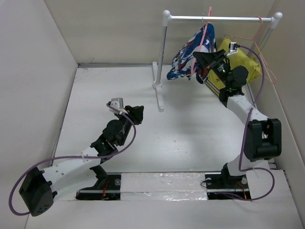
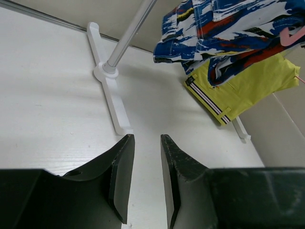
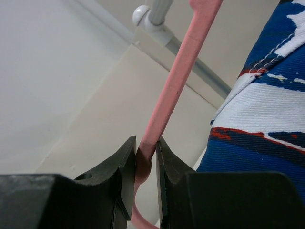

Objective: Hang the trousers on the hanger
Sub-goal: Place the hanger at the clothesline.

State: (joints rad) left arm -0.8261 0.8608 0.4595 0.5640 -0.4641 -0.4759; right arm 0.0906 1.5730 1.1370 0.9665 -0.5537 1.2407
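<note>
My left claw (image 1: 135,114) is held well above the counter (image 1: 190,138) on the left. Its fingers are only a narrow gap apart and have nothing between them; the wrist view shows just bare white surface under the tips (image 2: 147,141).

To the right and farther off stands the white rack (image 1: 162,52), with its foot on the counter and its rail running right along the far wall.

The trousers (image 1: 188,57) hang bunched under that rail at the far right, clear of the counter and draped over the hanger (image 1: 206,29). The hanger's pink wire runs up to the rail, but I cannot tell whether the hook is seated.

My right claw (image 1: 201,61) is raised against the right side of the trousers. From its wrist camera I see the fingers pinched tight on the pink wire (image 3: 176,86), with blue patterned cloth (image 3: 267,119) just to the right.

The yellow garment (image 1: 238,57) hangs behind the right arm, farther right, touching the trousers.
</note>
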